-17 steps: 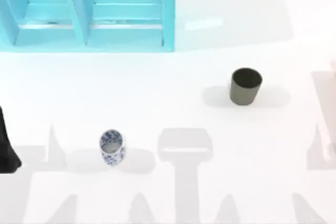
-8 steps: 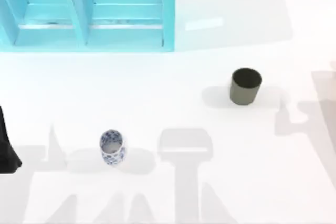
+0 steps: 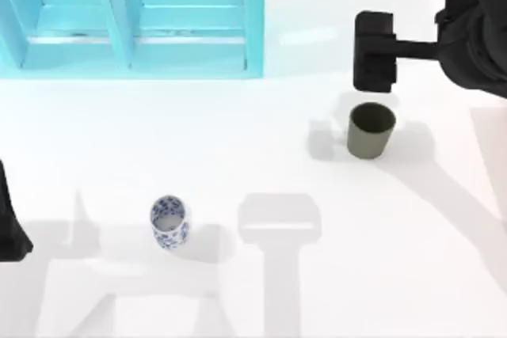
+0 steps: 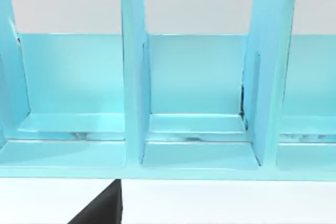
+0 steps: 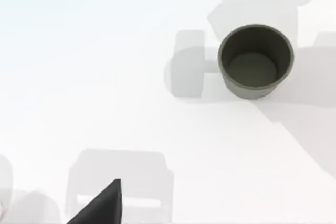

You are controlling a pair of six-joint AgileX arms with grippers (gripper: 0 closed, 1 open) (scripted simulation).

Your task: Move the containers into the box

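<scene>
The plain olive-grey cup [image 3: 370, 130] stands upright at the table's right, with nothing inside it in the right wrist view [image 5: 255, 61]. My right gripper [image 3: 374, 53] hangs above the table just behind this cup, on an arm reaching in from the upper right corner. The white cup with a blue pattern [image 3: 169, 222] stands upright at the front left, apart from both arms. The turquoise box [image 3: 253, 17] with upright dividers sits at the back left, and the left wrist view looks straight into its compartments [image 4: 197, 129]. My left arm [image 3: 9, 223] stays parked at the left edge.
Grey shadows of the arms lie across the white table's front and right. The box's dividers [image 4: 134, 77] form narrow bays open toward the table. Bare table lies between the two cups and in front of the box.
My right arm has swung into the top view from the right and now hovers just behind the olive-grey cup. Both cups and the left arm have stayed where they were.
</scene>
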